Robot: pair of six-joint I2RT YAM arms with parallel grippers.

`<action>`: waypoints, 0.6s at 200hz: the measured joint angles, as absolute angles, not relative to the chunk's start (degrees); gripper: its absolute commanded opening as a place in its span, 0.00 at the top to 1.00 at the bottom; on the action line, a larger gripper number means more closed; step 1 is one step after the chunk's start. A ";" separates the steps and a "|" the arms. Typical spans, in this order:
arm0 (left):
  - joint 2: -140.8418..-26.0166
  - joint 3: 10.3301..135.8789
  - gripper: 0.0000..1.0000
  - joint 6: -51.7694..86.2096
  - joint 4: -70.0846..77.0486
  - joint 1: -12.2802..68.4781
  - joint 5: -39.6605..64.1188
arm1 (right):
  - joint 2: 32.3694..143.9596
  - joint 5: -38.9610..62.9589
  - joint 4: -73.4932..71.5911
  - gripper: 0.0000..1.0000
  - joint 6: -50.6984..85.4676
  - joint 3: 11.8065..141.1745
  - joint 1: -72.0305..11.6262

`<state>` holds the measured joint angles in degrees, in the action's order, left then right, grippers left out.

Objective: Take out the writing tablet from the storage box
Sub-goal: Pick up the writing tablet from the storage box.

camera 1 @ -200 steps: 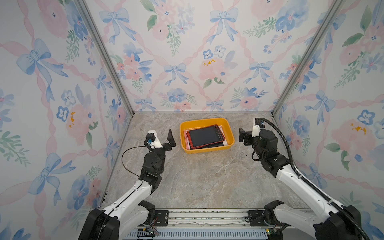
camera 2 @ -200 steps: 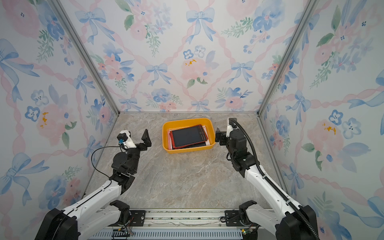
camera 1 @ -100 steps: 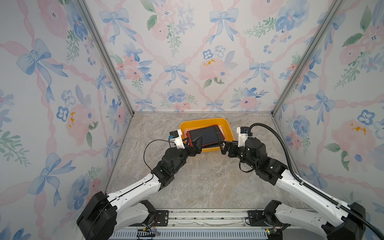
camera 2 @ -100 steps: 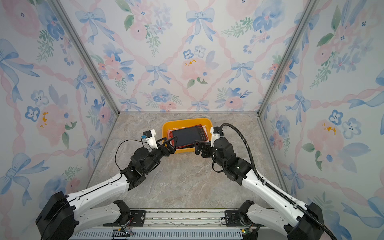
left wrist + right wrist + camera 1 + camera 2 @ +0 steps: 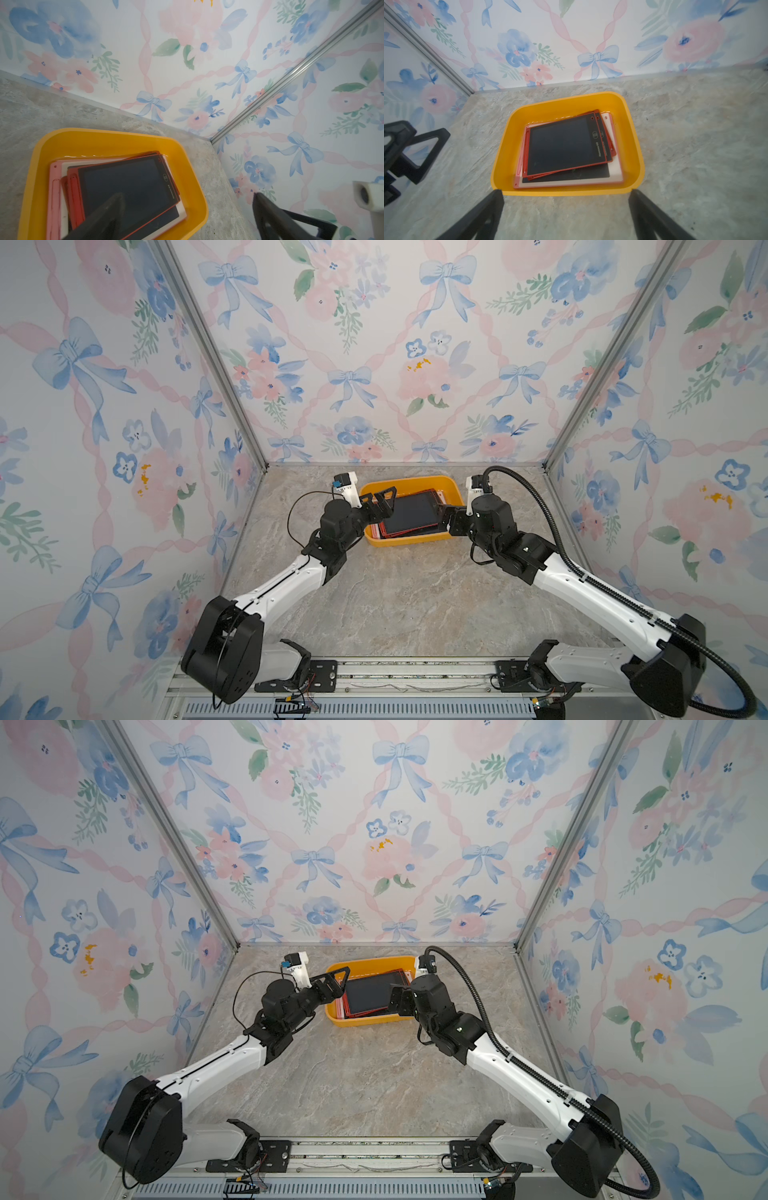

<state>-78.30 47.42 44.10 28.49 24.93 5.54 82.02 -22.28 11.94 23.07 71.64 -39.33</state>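
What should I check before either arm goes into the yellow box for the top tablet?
1. Left gripper open: ok, jaws wide apart.
2. Right gripper open: ok, jaws wide apart.
3. Both grippers empty: ok, nothing between either pair of jaws.
4. Top red tablet uncovered: ok, it lies uppermost, skewed on the stack.
5. Storage box flat on the table: ok.
6. Room under the tablet's edge for a finger: cannot tell.
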 measured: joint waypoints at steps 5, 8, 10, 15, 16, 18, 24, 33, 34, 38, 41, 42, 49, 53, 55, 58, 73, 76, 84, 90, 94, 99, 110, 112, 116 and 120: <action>-79.92 49.04 0.02 43.72 26.74 23.92 6.15 | 83.46 -22.70 11.90 0.03 21.74 72.66 -38.65; -80.71 49.80 0.02 43.46 25.91 23.57 6.33 | 84.36 -22.94 11.77 0.03 21.12 73.25 -38.26; -81.25 50.35 0.02 43.24 25.26 23.38 6.55 | 85.17 -22.92 11.79 0.03 20.64 73.89 -37.82; -82.52 51.66 0.02 42.68 23.73 23.05 6.94 | 86.80 -23.14 11.77 0.03 19.84 75.07 -36.99; -82.72 51.86 0.02 42.57 23.49 23.03 6.98 | 87.39 -23.07 11.81 0.03 19.70 75.50 -36.67; -83.20 52.42 0.02 42.41 22.70 22.96 7.16 | 88.18 -23.11 11.94 0.03 19.40 76.18 -36.23; -84.47 53.78 0.02 41.76 21.06 22.87 7.57 | 90.52 -23.11 12.23 0.03 18.98 77.97 -35.03; -86.46 56.16 0.02 40.82 17.96 22.87 8.29 | 94.48 -23.07 12.97 0.03 18.68 81.41 -33.06; -86.63 56.34 0.02 40.73 17.76 22.87 8.32 | 94.80 -23.05 13.02 0.03 18.63 81.69 -32.91; -87.59 57.47 0.02 40.34 16.40 22.87 8.54 | 96.66 -22.85 13.61 0.03 18.57 83.42 -32.03; -88.20 58.17 0.02 40.05 15.68 22.87 8.67 | 97.80 -22.81 13.80 0.03 18.50 84.44 -31.53; -88.38 58.35 0.02 39.99 15.46 22.87 8.67 | 98.45 -22.74 14.02 0.03 18.44 85.03 -31.29; -89.91 60.12 0.02 39.35 13.47 22.87 8.95 | 101.30 -22.63 14.90 0.03 18.13 87.70 -30.22; -90.72 61.17 0.02 39.09 12.21 22.87 9.08 | 102.45 -22.57 15.25 0.03 17.87 88.90 -29.78; -91.37 61.84 0.02 38.89 11.44 22.87 9.04 | 103.48 -22.44 15.42 0.03 17.72 89.78 -29.50; -91.81 62.37 0.02 38.76 10.79 22.87 9.08 | 104.14 -22.26 15.70 0.03 17.58 90.41 -29.28; -94.98 65.65 0.02 37.89 6.96 22.87 9.08 | 108.16 -21.02 16.51 0.03 16.67 93.65 -27.75; -95.53 66.06 0.02 37.82 6.44 22.87 9.08 | 108.84 -20.49 16.51 0.03 16.64 93.97 -27.59; -96.88 66.94 0.02 37.65 4.97 22.87 9.13 | 110.34 -19.00 16.51 0.03 16.43 94.76 -26.87; -97.91 67.44 0.02 37.58 3.77 22.87 9.17 | 111.53 -17.30 16.38 0.03 16.45 95.13 -26.22; -98.54 67.75 0.02 37.52 2.85 22.87 9.28 | 112.07 -16.47 16.32 0.03 16.45 95.24 -25.93; -99.33 68.05 0.02 37.50 1.91 22.87 9.30 | 112.90 -14.79 16.10 0.03 16.69 95.33 -25.52; -101.03 68.66 0.02 37.39 -0.19 22.87 9.26 | 114.91 -11.09 15.38 0.03 17.43 95.50 -24.36; -101.32 68.82 0.02 37.30 -0.67 22.87 9.26 | 115.26 -10.57 15.35 0.03 17.58 95.55 -24.16; -101.97 69.06 0.02 37.15 -1.52 22.87 9.21 | 115.96 -9.45 15.18 0.03 17.87 95.64 -23.73; -102.41 69.23 0.02 36.99 -2.17 22.90 9.06 | 116.68 -8.49 14.98 0.03 18.20 95.77 -23.22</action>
<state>-102.41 69.23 36.99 -2.17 22.90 9.06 116.68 -8.49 14.98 18.20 95.77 -23.22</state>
